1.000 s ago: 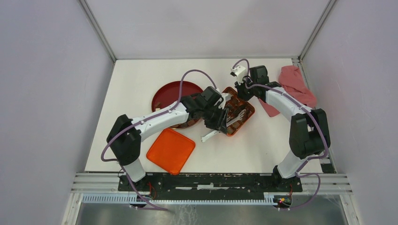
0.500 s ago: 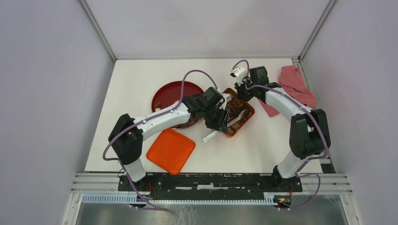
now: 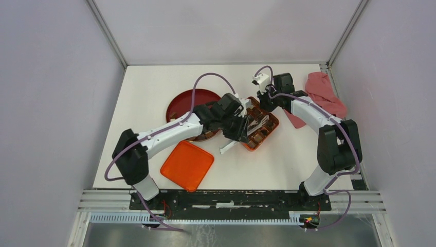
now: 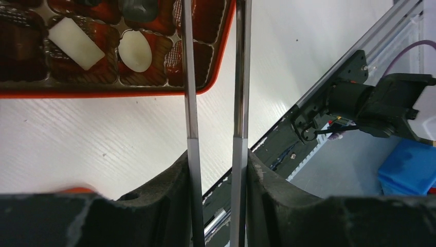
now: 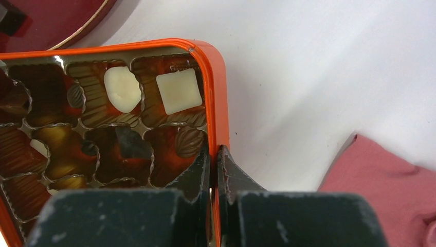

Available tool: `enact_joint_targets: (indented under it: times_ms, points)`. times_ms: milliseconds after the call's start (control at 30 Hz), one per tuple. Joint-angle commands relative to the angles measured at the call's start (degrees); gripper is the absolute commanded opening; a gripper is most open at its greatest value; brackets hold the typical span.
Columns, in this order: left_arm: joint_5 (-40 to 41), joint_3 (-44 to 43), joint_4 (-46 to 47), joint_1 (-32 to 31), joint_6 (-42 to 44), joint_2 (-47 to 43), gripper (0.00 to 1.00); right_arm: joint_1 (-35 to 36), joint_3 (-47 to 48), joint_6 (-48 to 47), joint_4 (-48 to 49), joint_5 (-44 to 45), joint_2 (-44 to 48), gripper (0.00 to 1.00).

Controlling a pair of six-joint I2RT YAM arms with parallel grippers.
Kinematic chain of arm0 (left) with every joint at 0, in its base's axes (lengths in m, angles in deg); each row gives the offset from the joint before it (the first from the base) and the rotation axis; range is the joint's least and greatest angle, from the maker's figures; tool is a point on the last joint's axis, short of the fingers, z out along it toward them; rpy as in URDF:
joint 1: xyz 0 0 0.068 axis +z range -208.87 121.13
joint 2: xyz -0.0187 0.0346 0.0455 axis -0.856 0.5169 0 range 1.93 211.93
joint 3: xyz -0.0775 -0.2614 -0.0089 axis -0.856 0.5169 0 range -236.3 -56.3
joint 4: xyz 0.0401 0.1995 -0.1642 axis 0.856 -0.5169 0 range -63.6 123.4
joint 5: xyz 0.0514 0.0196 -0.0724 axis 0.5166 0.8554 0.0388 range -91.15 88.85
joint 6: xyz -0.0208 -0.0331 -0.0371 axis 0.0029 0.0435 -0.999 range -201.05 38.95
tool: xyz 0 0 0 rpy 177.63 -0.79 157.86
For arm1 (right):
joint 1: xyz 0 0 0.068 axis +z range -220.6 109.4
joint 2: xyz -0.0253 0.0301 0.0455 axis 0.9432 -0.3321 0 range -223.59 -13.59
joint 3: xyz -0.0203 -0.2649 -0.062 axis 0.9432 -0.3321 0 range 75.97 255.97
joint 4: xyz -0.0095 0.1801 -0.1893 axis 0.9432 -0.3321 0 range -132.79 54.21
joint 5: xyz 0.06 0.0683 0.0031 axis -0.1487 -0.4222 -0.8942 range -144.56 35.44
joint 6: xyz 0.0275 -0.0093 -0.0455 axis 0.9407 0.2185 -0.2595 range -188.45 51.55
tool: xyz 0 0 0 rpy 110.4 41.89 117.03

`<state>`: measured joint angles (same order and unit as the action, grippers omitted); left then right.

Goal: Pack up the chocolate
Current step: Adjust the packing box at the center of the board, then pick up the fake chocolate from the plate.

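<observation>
The orange box has a grid of compartments. Several hold chocolate: a white bar, a white oval, a white square, a dark piece. My left gripper holds metal tongs, whose two blades reach over the box's corner, apart, with nothing seen between them. My right gripper is shut on the box's rim at its far side. More pieces on the dark red plate are mostly hidden by my left arm.
The flat orange lid lies near the front, left of the box. A pink cloth is bunched at the right edge. The tongs' white handle end sticks out toward the front. The arms' base rail runs along the near edge.
My left gripper has barely moved, keeping the tongs over the box. The right gripper and the box have stayed put.
</observation>
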<state>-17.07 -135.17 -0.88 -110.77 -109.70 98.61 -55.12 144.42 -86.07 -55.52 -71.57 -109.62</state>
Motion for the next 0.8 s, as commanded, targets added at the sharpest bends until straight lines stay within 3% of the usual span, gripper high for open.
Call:
enact_joint_targets:
  times_ms: [0, 400, 767]
  points:
    - [3.1, 0.6, 0.2, -0.2, 0.8, -9.1, 0.41, 0.0, 0.4, 1.0, 3.3, -2.9, 3.7, 0.0]
    - [15.1, 5.8, -9.0, 3.7, 2.9, -19.4, 0.41, -1.0, -1.2, -4.0, 1.5, -8.3, 4.9, 0.02]
    - [19.2, 6.9, -12.4, 10.7, 4.7, -25.1, 0.41, -1.4, 0.4, -15.3, -4.2, -13.7, 5.0, 0.04]
